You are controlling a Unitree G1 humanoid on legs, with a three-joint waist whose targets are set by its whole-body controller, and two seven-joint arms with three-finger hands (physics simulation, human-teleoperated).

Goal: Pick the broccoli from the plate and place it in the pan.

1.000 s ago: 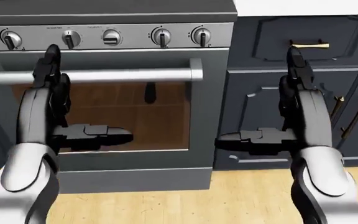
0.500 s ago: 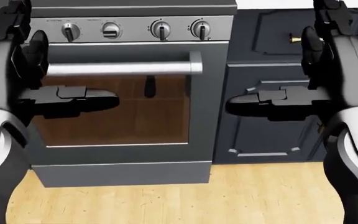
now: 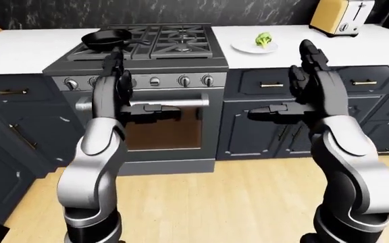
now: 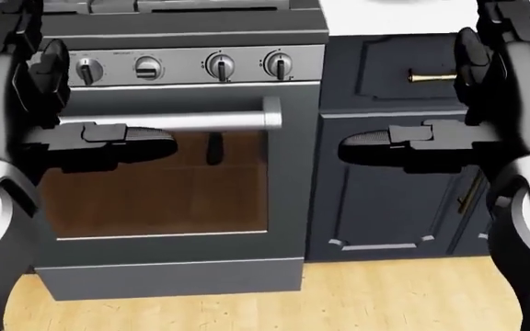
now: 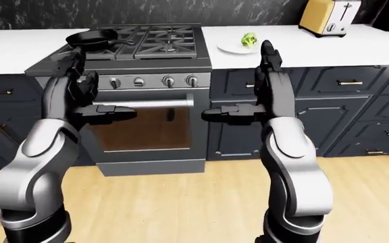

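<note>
The green broccoli (image 3: 264, 38) sits on a white plate (image 3: 247, 47) on the white counter, right of the stove. A black pan (image 3: 105, 37) rests on the stove's far left burner. Both arms are raised at chest height, well short of the counter. My left hand (image 3: 159, 107) is open, thumb pointing right across the oven door, holding nothing. In the same way my right hand (image 3: 267, 111) is open, thumb pointing left before the dark cabinets, and empty. The head view shows only the oven and cabinet, with both hands (image 4: 136, 141) (image 4: 376, 143) stretched flat.
A grey stove (image 3: 181, 48) with knobs (image 4: 219, 66) and a long oven handle (image 4: 200, 121) stands straight ahead. Dark cabinets (image 3: 262, 131) flank it under white counters. A yellow toaster (image 3: 341, 16) sits at the top right. Wooden floor (image 3: 215, 202) lies below.
The head view has shifted, so the camera moved. Both arms rose and spread from a second ago to half a second ago. Since then the stove has slid left and down in view.
</note>
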